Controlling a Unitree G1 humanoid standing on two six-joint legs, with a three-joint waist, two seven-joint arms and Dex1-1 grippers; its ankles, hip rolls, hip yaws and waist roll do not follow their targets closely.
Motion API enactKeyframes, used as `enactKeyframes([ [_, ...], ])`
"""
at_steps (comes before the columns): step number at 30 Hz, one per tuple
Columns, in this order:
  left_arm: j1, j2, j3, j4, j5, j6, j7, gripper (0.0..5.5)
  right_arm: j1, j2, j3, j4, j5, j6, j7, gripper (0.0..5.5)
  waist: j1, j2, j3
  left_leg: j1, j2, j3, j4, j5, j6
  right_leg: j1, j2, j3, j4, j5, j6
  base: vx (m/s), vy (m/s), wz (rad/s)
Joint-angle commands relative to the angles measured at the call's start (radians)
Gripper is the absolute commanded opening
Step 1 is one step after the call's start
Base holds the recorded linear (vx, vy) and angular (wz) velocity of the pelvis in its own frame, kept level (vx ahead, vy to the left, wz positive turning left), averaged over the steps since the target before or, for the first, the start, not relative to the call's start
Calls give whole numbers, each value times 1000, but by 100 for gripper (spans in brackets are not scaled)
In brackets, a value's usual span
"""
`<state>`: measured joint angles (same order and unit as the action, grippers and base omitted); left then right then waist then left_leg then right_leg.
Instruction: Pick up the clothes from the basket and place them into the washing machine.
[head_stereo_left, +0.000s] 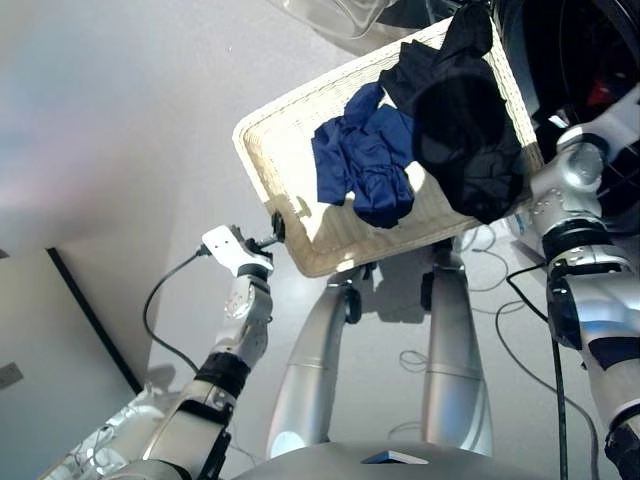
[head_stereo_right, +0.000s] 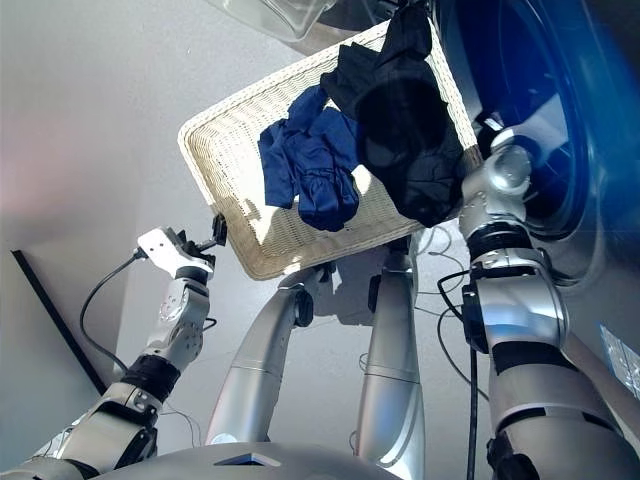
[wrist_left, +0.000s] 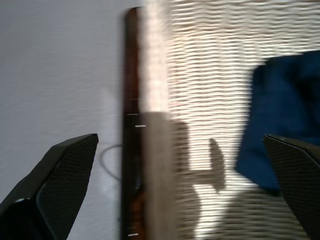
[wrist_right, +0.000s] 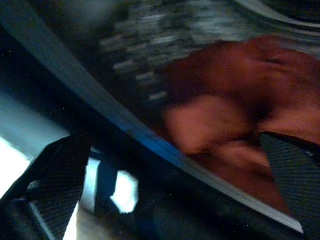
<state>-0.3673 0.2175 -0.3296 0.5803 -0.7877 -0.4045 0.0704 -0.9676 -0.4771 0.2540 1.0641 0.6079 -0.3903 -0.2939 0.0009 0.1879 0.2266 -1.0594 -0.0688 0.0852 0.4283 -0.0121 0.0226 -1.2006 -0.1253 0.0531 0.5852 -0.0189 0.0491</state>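
Note:
The cream wicker basket holds a dark navy garment in its middle and a black garment draped over its right end. My left gripper is open at the basket's near left rim; in the left wrist view the rim stands between its spread fingers. My right arm reaches into the washing machine at the upper right. In the right wrist view my right gripper is open and empty, with a red-orange garment lying in the drum just ahead.
The machine's clear glass door hangs open above the basket's far edge. A black cable loops from my left wrist back to my left forearm. A dark-edged panel lies at the lower left. Thin cables trail under the basket.

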Motion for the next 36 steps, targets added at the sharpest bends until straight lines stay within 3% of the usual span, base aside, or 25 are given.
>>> enactKeyframes([
  [1,-86,24,-11,55,31,-14,-34,550,1,-2,63,-87,-48,-25,59,550,-2,-16,-22,69,46,-51,-18,-62,-56,92,-12,-34,-158,91,68,-40,-57,-123],
  [6,-218,-31,-70,160,73,-2,-15,550,56,79,136,-151,-72,-20,112,550,-25,-40,-14,137,49,-53,-94,-32,-68,163,-4,-44,-248,126,78,-16,-43,-86],
  [12,-318,-87,-87,304,83,29,-7,550,110,152,194,-218,-106,-18,120,550,-52,-53,-13,174,51,-50,-139,-17,-75,192,11,-38,-294,145,80,0,0,0],
  [17,-352,-122,-77,394,122,54,12,550,194,210,229,-366,-123,-24,125,550,-78,-60,-4,164,62,-37,-124,-29,-66,175,27,-22,-293,147,78,0,0,0],
  [21,-380,-140,-54,453,145,64,36,550,237,232,267,-454,-154,-22,130,550,-106,-72,4,128,77,-24,-68,-68,-53,141,47,-7,-290,145,77,18,9,-113],
  [26,-428,-125,-2,520,144,80,63,550,244,251,302,-543,-169,-24,133,550,-135,-93,11,79,101,-11,-23,-97,-43,94,76,7,-286,146,79,50,7,-279],
  [33,-473,-85,73,573,121,94,78,550,255,260,340,-635,-165,-24,156,550,-165,-121,11,28,117,5,21,-129,-29,33,110,17,-251,139,81,54,30,-221],
  [34,-480,-79,83,576,112,94,81,518,257,257,338,-636,-164,-25,158,550,-168,-122,11,23,119,6,27,-134,-27,27,111,18,-247,137,81,0,0,0],
  [35,-484,-78,94,575,104,92,85,56,261,255,339,-634,-163,-24,160,550,-169,-123,10,22,119,5,30,-137,-26,26,112,17,-242,136,82,0,0,0],
  [36,-481,-79,100,567,93,89,89,0,267,254,340,-630,-165,-21,161,550,-169,-123,10,20,118,1,36,-138,-24,26,110,16,-236,134,81,0,0,0],
])
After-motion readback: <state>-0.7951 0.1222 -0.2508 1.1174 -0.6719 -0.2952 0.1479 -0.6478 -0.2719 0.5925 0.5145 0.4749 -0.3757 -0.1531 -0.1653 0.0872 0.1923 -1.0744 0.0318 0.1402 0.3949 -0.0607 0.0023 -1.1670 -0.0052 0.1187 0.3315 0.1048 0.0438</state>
